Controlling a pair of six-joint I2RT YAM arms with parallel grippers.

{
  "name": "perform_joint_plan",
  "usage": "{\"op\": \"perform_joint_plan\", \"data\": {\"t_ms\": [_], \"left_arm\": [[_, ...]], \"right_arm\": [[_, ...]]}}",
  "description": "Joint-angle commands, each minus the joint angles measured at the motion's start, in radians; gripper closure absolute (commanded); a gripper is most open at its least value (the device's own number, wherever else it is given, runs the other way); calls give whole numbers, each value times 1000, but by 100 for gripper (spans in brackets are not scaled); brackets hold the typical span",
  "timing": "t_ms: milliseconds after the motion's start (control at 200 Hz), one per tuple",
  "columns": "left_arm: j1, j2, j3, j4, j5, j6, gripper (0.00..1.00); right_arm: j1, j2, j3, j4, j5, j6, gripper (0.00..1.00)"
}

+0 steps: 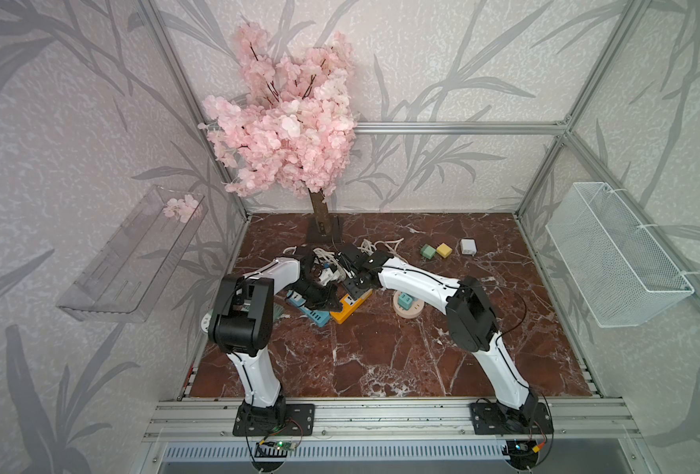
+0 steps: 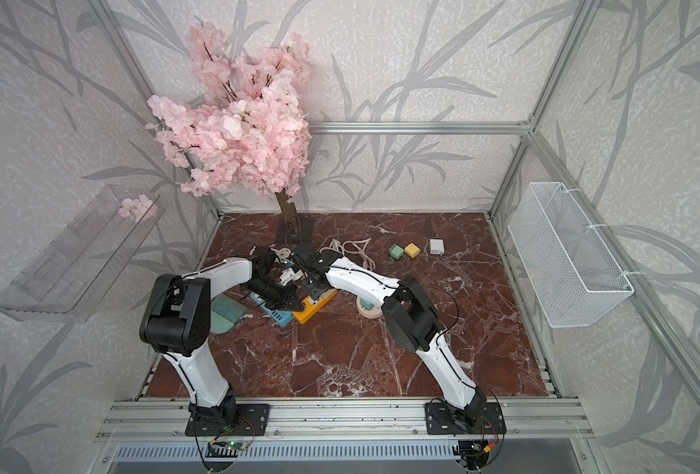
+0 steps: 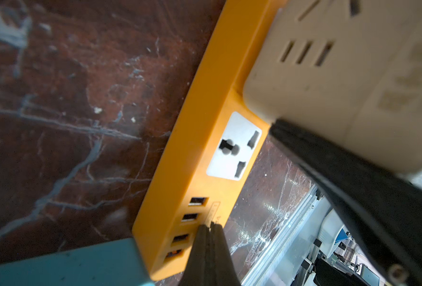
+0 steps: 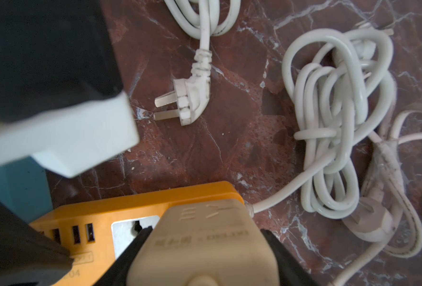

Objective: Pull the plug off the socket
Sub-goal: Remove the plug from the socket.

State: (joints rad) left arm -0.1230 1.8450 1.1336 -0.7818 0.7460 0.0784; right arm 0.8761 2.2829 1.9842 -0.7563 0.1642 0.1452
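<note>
Right gripper (image 4: 205, 234) clamped the beige adapter plug (image 4: 200, 262), prongs hidden; left gripper (image 3: 211, 229), clenched empty, touched the orange power strip (image 3: 197, 148).

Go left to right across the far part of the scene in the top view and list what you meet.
clear wall shelf → tree trunk → coiled white cables → green cube → yellow cube → white charger → white wire basket

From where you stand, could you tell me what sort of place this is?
Probably a staged robot test cell: aluminium frame around it, fake blossom tree as decor, mounting rail in front.
</note>
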Motion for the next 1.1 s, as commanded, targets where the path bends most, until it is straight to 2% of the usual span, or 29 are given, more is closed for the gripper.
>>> {"op": "perform_joint_plan", "data": {"t_ms": [0, 155, 210, 280, 380, 620, 740, 830, 880, 1100], "left_arm": [[4, 56, -19, 1, -131, 11, 100], [4, 58, -18, 4, -128, 11, 100], [6, 60, -18, 4, -126, 10, 100], [5, 59, -18, 4, -126, 11, 100], [5, 59, -18, 4, -125, 11, 100], [6, 62, -17, 1, -120, 14, 100], [6, 63, -15, -1, -117, 15, 100], [6, 63, -16, -2, -119, 15, 100], [5, 63, -16, -4, -119, 16, 100], [6, 63, -12, -5, -122, 18, 100]], "right_arm": [[-43, -64, 31, -6, -222, 59, 100], [-120, -79, -10, 63, -460, 153, 100], [-133, -83, -26, 85, -501, 169, 100], [-133, -88, -29, 80, -489, 163, 100], [-106, -89, -8, 30, -379, 117, 100], [13, -28, 92, -110, 54, -31, 100], [35, -13, 122, -130, 117, -46, 100], [33, -20, 125, -118, 92, -38, 100], [24, -23, 130, -113, 38, -33, 100], [-75, -30, 139, -73, -348, 88, 100]]}}
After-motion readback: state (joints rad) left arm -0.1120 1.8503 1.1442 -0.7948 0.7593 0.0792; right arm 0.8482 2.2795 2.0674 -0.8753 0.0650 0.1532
